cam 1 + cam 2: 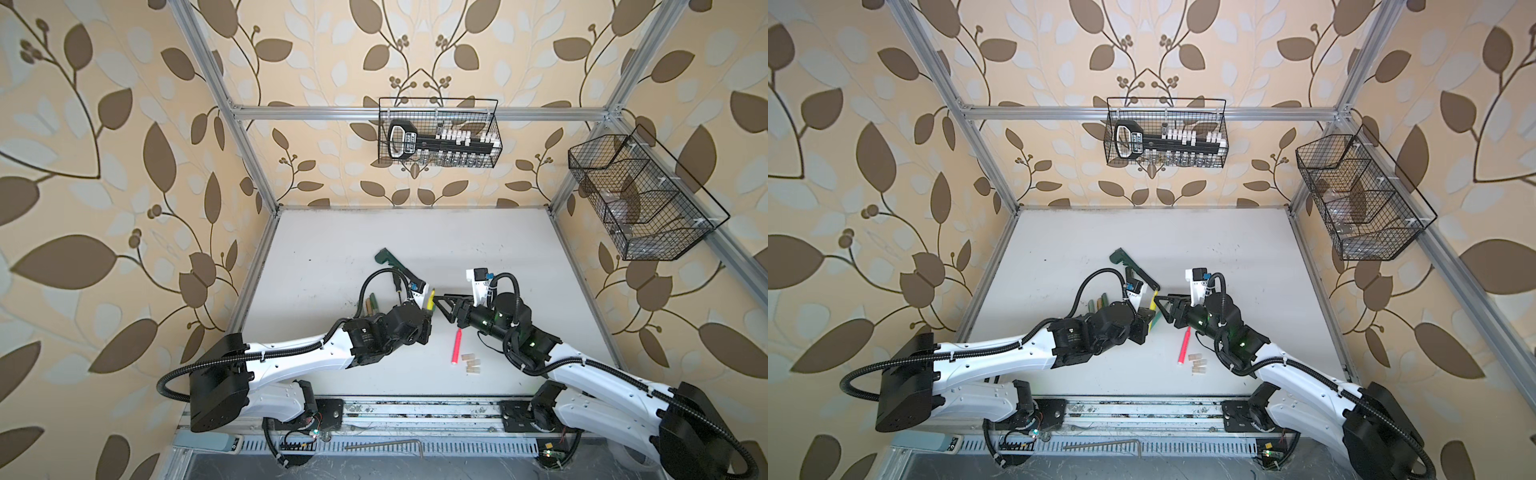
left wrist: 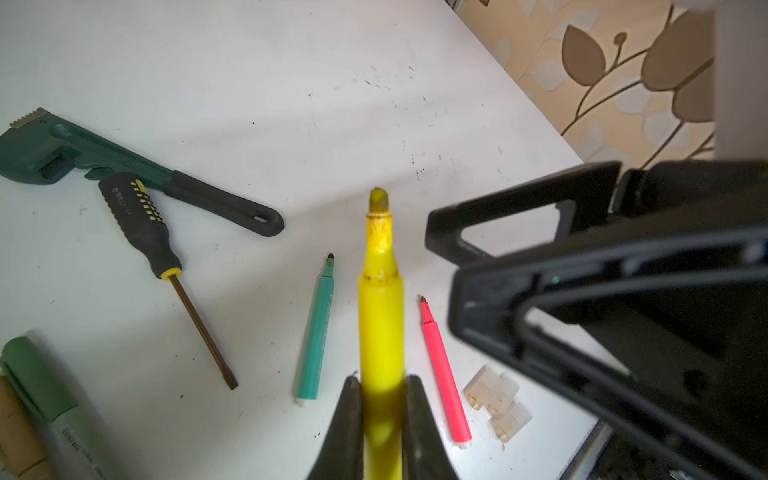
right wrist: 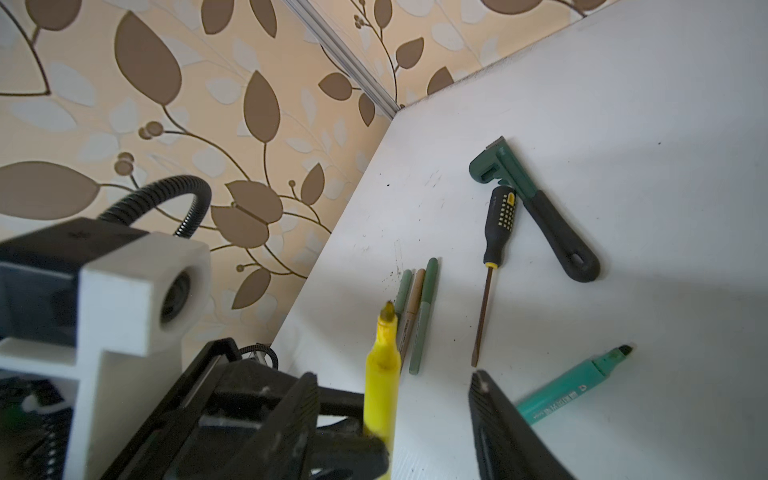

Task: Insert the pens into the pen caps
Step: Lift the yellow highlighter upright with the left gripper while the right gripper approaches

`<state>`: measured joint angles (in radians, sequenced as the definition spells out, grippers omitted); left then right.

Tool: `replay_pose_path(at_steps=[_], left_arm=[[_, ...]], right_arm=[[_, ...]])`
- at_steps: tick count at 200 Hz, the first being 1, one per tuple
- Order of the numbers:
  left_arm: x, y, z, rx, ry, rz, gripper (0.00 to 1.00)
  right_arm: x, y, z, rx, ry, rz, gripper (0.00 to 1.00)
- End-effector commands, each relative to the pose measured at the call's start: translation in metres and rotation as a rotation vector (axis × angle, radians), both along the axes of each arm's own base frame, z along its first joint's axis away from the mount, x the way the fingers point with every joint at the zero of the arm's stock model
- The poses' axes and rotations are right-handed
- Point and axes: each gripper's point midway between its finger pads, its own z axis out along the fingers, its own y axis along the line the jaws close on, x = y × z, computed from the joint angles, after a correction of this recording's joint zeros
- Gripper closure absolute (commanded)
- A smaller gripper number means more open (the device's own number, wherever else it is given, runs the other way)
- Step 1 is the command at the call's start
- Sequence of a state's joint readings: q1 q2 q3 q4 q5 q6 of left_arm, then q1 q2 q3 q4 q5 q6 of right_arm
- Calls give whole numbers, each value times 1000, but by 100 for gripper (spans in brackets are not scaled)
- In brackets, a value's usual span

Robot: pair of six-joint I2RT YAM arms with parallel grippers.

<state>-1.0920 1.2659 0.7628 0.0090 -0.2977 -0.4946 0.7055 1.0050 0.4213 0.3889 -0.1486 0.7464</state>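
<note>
Yellow pen [image 2: 381, 316] is sitting clenched in the left gripper [image 2: 381, 382], tip pointing twelve o'clock; the right gripper [image 1: 441, 309] is hanging released at its three o'clock.

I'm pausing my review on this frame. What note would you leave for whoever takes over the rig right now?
Left gripper: shut on the yellow pen, whose tip is bare.
Right gripper: open and empty, close to that tip.
Done: three pens, two green and one brown, lie side by side and look capped.
Left: the yellow pen, the teal pen and the pink pen are uncapped. The teal and pink ones lie on the table. Three beige caps sit beside the pink pen.
</note>
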Motion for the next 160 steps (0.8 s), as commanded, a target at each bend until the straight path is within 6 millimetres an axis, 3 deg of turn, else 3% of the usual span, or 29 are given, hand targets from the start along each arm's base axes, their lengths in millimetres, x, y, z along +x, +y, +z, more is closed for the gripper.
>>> replay_pose_path(at_steps=[1,65,100,124,142,160], left_arm=[[6,1,16,-33,-59,12,100],[0,-4,17,-56,-58,-31,100],[0,-6,15,-50,-51,-39,100],[0,-7,14,-49,-46,-40,79],[0,-10,11,-39,-40,-47,67],[1,-12,8,-30,-31,-50,63]], right_arm=[[3,13,20,10,-58,18,42],[7,29,1,-16,-2,48,64],[8,28,-1,-17,10,39,87],[8,25,2,2,18,35,100],[7,23,5,21,18,35,100],[5,20,9,42,12,36,100]])
